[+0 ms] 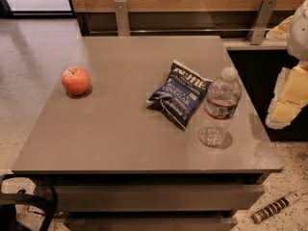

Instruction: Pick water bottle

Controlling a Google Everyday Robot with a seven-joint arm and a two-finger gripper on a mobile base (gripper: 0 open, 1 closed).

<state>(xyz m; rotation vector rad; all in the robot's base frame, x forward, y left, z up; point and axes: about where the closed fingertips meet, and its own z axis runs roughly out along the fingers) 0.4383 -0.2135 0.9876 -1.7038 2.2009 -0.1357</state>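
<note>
The water bottle (219, 108) stands upright near the right front corner of the grey table (120, 129). It is clear ribbed plastic with a white cap and a white label with a red band. My gripper (285, 105) hangs at the right edge of the view, beyond the table's right side, to the right of the bottle and apart from it. It holds nothing that I can see. The white arm (299, 28) rises above it.
A blue chip bag (179, 93) lies just left of the bottle, almost touching it. A red apple (76, 80) sits at the table's left. A wall rail with brackets runs behind the table. A striped rod (276, 207) lies on the floor at the front right.
</note>
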